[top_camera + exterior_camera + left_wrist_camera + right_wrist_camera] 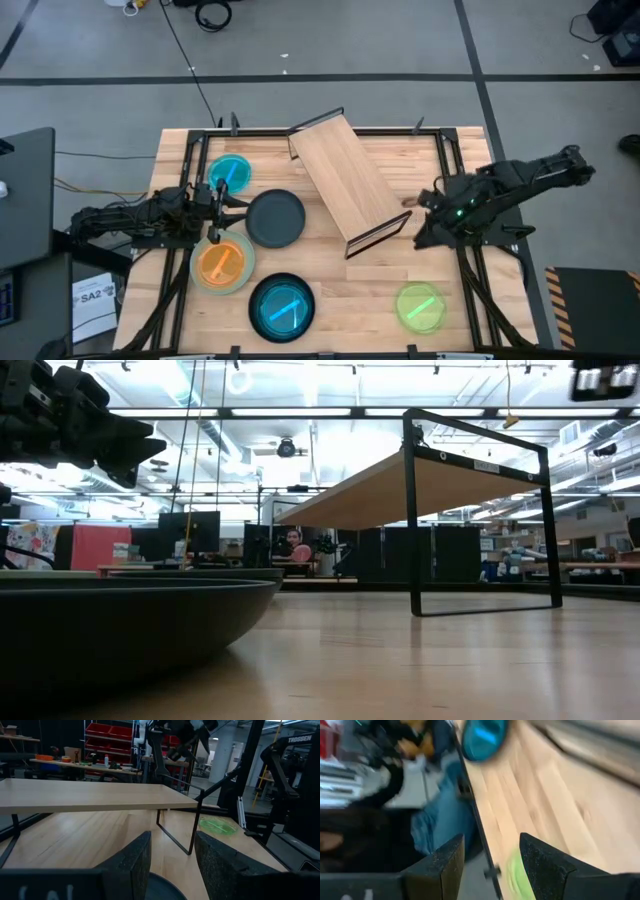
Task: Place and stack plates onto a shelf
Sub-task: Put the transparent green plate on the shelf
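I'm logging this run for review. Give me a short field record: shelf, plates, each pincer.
shelf: pale wood shelf lies diagonally at table centre, nothing on it
plates: dark grey plate, teal plate, orange plate, black-rimmed teal plate, bright green plate, all on the table
left pincer: open, beside the dark grey plate
right pincer: open, empty, by the shelf's near end

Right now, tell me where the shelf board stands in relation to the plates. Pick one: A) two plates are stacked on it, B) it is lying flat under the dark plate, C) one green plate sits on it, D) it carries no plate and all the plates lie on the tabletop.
D: in the high view the shelf has a bare top, while the dark plate, the bright green plate and the others lie on the tabletop.
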Controlling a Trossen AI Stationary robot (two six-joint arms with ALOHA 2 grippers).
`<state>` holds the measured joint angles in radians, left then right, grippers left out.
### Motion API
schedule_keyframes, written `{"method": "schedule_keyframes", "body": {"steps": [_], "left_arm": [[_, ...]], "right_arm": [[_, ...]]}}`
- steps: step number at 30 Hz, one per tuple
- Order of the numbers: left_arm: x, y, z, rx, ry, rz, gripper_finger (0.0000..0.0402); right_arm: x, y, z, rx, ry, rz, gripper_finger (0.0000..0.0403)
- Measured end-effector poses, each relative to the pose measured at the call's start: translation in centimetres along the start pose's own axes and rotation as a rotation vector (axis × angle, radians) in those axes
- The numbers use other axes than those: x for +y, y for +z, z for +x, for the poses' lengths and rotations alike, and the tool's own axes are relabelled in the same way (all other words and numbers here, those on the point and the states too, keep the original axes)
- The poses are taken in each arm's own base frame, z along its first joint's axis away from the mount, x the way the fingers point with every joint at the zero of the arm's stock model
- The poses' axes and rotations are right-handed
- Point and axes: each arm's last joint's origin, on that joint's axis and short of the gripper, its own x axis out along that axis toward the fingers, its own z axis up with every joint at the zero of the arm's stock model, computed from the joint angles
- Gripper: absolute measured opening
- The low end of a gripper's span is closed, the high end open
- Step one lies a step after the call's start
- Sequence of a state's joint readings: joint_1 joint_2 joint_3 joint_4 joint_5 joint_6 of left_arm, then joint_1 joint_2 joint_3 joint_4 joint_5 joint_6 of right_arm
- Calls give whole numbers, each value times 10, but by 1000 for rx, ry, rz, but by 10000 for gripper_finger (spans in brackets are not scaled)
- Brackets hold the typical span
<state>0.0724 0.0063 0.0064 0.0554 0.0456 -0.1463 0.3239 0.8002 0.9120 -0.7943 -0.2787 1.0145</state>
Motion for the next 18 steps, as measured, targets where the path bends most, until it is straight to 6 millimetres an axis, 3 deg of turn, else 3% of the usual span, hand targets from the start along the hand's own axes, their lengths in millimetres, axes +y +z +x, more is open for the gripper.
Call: {"method": "schedule_keyframes", "body": {"steps": [4, 18], "left_arm": [[0, 0, 0, 0, 0, 0, 157], [0, 0, 0, 0, 0, 0, 157]], "right_arm": [[1, -11, 8, 79, -56, 26, 197], [10, -30, 29, 63, -178, -98, 197]]}}
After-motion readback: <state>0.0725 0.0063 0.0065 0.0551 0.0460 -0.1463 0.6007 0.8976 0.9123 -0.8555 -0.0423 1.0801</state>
